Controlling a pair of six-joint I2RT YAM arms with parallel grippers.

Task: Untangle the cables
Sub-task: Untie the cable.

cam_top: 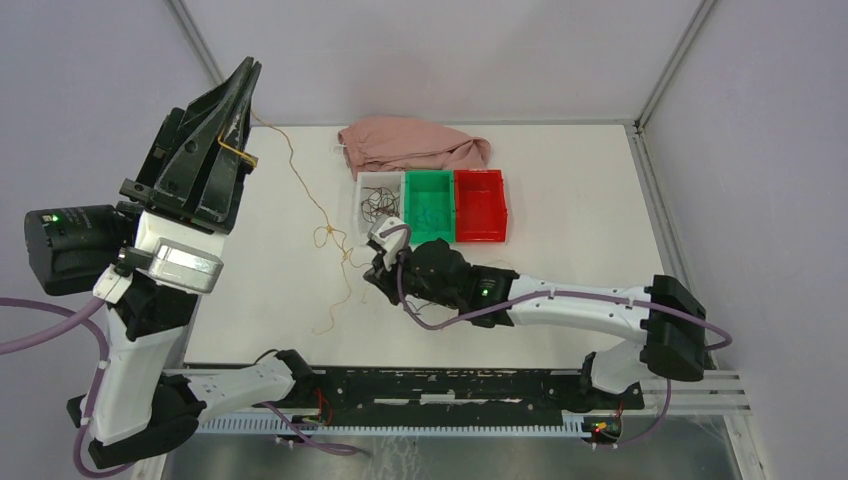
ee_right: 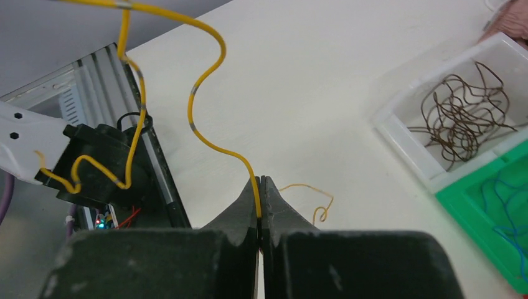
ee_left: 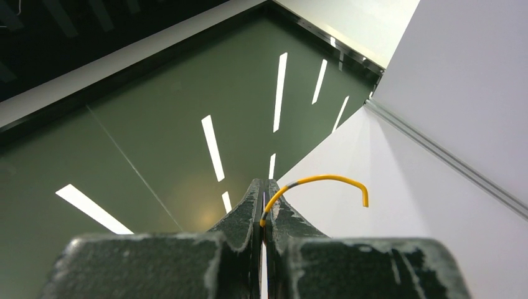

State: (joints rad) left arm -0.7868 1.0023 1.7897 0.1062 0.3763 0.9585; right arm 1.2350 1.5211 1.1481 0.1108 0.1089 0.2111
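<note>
A long yellow cable (cam_top: 300,185) runs across the white table (cam_top: 560,180) between my two grippers. My left gripper (cam_top: 243,152) is raised high at the left and is shut on one end; the short free tip (ee_left: 330,180) curls out past the jaws (ee_left: 266,202). My right gripper (cam_top: 372,262) is low near the table's middle and is shut on the same cable (ee_right: 205,81), which rises from its jaws (ee_right: 259,196). Brown cables (ee_right: 461,112) lie in the white bin (cam_top: 362,196). Blue cables (ee_right: 507,205) lie in the green bin (cam_top: 445,180).
A red bin (cam_top: 480,205) stands right of the green one. A pink cloth (cam_top: 410,145) lies behind the bins at the back. Another thin yellow wire piece (ee_right: 314,202) lies on the table near my right gripper. The black rail (cam_top: 440,385) runs along the near edge.
</note>
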